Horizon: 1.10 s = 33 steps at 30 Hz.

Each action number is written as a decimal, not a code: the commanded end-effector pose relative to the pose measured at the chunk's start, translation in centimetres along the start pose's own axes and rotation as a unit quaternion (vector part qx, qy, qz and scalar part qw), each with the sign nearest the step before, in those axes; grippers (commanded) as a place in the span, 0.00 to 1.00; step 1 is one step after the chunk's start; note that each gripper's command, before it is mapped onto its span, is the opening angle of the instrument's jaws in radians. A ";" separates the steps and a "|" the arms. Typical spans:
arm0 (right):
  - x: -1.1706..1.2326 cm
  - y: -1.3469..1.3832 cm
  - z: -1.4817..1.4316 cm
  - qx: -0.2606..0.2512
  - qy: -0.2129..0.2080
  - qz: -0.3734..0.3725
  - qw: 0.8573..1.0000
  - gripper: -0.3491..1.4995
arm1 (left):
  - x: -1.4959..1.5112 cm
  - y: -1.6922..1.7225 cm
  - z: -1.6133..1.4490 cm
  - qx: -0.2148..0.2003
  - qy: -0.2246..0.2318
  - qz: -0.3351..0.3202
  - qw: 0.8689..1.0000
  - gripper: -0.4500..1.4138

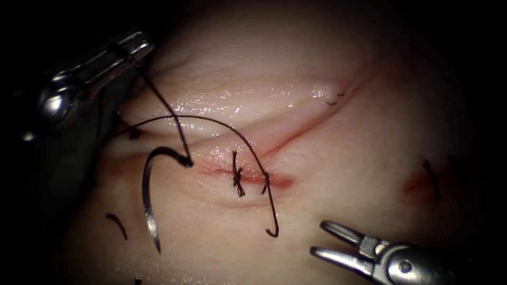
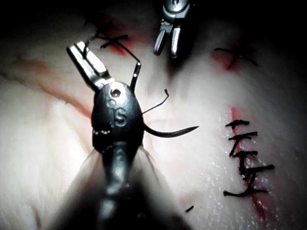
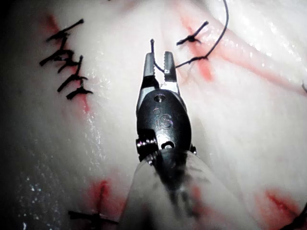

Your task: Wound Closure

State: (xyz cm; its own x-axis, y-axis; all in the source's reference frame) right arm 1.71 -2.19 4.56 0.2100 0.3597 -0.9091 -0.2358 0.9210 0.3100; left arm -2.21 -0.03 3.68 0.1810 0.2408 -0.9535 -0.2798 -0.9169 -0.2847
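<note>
The left end effector reaches in from the far left, its shaft slanting down toward the tissue. Its jaws are closed on the thread, which runs from the tips down to the needle's blunt end. In the left wrist view the same end effector shows its jaws pressed together with the dark strand caught between them.

The right end effector lies low at the near right, jaws spread apart and holding nothing. In the right wrist view this end effector points at the cut with its jaws parted, a free thread end standing just beside the fingertips.

The needle hangs from the thread above the tissue, left of the stitched part of the cut; it is not in the tissue, and its tip points toward the near edge. A knot sits across the cut, and a second strand crosses just to its right, ending in a small hook on the near side. Red fluid lines the cut. Short cut ends of thread lie on the pale, glistening surface; the surroundings are dark.
</note>
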 end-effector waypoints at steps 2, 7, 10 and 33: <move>0.07 0.11 0.19 0.007 -0.013 -0.005 1.000 0.69 | -0.17 0.13 0.00 -0.062 0.004 -0.021 0.998 0.00; 0.21 0.32 0.68 0.063 -0.005 0.005 0.998 0.00 | -0.43 0.40 -0.07 -0.140 -0.007 -0.032 0.990 0.00; 0.26 0.33 1.00 0.082 -0.016 0.007 0.997 0.00 | -0.45 0.53 -0.11 -0.166 -0.020 -0.032 0.985 0.00; -0.09 0.15 3.01 0.140 -0.100 0.102 0.980 0.00 | -0.22 1.38 0.01 -0.232 -0.096 0.064 0.966 0.00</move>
State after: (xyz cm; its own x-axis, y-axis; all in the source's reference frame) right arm 4.47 -1.59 5.51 0.3723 0.5405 -0.7545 -0.0374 0.8210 0.5697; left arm -2.61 -1.36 3.43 -0.0245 0.1218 -0.9922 0.1743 -0.9768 -0.1242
